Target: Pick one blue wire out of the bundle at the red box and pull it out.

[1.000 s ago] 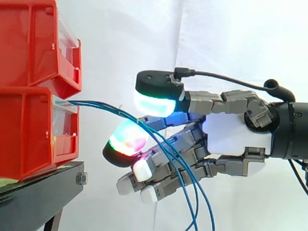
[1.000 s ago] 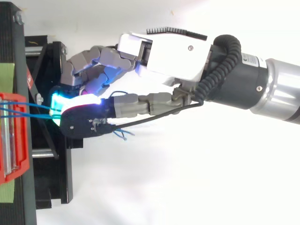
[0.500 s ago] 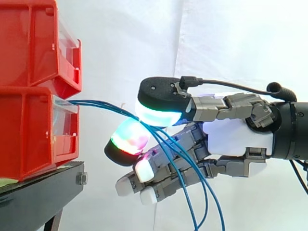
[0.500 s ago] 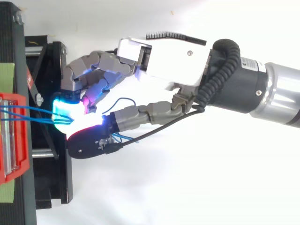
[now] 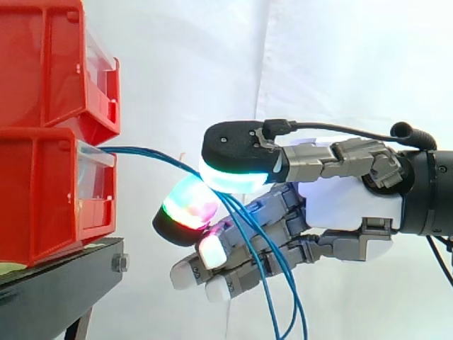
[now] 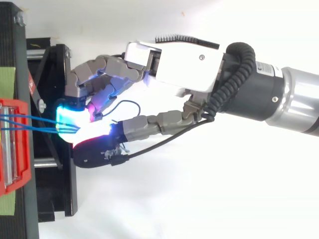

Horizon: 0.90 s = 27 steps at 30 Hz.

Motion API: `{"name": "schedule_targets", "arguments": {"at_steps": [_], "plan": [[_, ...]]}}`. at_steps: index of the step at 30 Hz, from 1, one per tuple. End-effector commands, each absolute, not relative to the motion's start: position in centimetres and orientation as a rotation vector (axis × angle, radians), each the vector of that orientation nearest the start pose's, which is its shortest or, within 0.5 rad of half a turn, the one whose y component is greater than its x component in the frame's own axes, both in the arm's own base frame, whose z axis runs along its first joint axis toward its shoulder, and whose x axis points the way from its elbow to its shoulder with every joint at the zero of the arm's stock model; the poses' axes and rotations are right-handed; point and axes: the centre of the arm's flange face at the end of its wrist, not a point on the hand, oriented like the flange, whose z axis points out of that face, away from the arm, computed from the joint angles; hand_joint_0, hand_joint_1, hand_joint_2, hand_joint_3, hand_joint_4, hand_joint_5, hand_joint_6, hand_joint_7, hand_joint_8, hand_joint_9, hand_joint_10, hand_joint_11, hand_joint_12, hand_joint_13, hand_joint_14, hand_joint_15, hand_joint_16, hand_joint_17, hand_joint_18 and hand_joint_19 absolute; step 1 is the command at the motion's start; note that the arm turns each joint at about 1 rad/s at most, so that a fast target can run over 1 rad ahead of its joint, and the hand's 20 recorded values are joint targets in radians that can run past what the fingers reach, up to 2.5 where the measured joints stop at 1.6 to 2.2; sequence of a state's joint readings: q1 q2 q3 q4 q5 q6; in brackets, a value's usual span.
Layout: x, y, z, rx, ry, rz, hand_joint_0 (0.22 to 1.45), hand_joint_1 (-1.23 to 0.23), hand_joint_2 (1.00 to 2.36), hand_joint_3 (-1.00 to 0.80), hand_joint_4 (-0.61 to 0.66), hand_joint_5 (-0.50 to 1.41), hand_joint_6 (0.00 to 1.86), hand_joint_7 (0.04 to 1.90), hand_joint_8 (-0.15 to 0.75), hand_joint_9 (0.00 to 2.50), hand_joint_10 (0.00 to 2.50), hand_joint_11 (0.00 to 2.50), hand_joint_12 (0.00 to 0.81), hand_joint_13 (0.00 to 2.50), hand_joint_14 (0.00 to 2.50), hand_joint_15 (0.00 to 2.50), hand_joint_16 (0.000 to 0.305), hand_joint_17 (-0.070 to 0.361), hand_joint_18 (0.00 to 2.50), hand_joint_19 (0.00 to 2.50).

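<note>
Side view has two stacked red plastic bins [image 5: 42, 191] at 9 o'clock, sitting on a black metal stand [image 5: 64, 287], with a white curtain [image 5: 184, 64] behind. A bundle of thin blue wires [image 5: 152, 154] comes out over the clear front lip of the lower bin and runs toward 3 o'clock in a shallow arc. It then bends down toward 6 o'clock and hangs in loose strands in front of the lower fingers to the frame's bottom edge. The grey and white robot hand [image 5: 347, 202] reaches in from 3 o'clock, fingers pointing at the bins. Its thumb, tipped with a black pad glowing cyan [image 5: 233, 173], lies over the wires. A curled finger with a pad glowing green and magenta [image 5: 187, 205] comes up from below, at 7 o'clock of the thumb pad. The two pads close on the wires where the arc starts to drop, so the hand is clamped on the bundle. The other fingers, with white tips, stay slightly bent below, touching nothing. In the top view the hand [image 6: 179, 55] comes from 3 o'clock. The wires [image 6: 35, 122] stretch from the red bin [image 6: 15, 144] at 9 o'clock straight into the pinched pads, just off the stand's [image 6: 55, 189] edge.
</note>
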<state>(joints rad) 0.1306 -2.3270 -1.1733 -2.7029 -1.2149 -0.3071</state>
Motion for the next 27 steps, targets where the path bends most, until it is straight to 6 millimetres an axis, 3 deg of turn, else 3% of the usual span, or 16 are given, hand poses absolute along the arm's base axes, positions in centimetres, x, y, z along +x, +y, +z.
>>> {"name": "schedule_targets", "arguments": {"at_steps": [1,5,10,17,22,24,27], "plan": [[77.53,-6.66,24.19,1.070,1.131,0.852,0.66,-0.84,1.02,-0.20,0.22,-0.21,0.86,0.92,0.324,0.76,0.02,0.59,0.439,0.58,0.01,0.26,0.062,0.139,0.58,0.28],[77.53,-6.66,24.19,1.069,1.132,0.851,0.58,-0.75,1.01,-0.31,0.24,-0.19,0.85,1.00,0.330,0.78,0.02,0.56,0.441,0.57,0.01,0.27,0.063,0.141,0.56,0.32],[77.55,-6.66,24.21,1.068,1.130,0.852,0.56,-0.65,1.02,-0.19,0.20,-0.17,0.85,1.12,0.342,0.83,0.01,0.56,0.443,0.57,0.01,0.27,0.063,0.141,0.55,0.34],[77.60,-6.65,24.27,1.066,1.125,0.855,0.62,-0.81,1.02,-0.10,0.16,-0.20,0.90,1.00,0.338,0.77,0.02,0.60,0.445,0.58,0.01,0.27,0.062,0.140,0.57,0.30],[77.60,-6.65,24.27,1.066,1.125,0.855,0.67,-0.88,1.02,-0.26,0.20,-0.21,0.90,0.93,0.326,0.74,0.02,0.59,0.443,0.57,0.01,0.25,0.062,0.139,0.58,0.26],[77.60,-6.65,24.27,1.066,1.125,0.855,0.67,-0.91,1.00,-0.49,0.21,-0.21,0.90,0.96,0.323,0.74,0.02,0.60,0.440,0.58,0.01,0.24,0.062,0.139,0.59,0.25],[77.60,-6.65,24.27,1.066,1.125,0.855,0.64,-0.87,1.00,-0.50,0.21,-0.20,0.90,0.96,0.323,0.76,0.02,0.61,0.439,0.59,0.01,0.25,0.062,0.138,0.61,0.26]]}}
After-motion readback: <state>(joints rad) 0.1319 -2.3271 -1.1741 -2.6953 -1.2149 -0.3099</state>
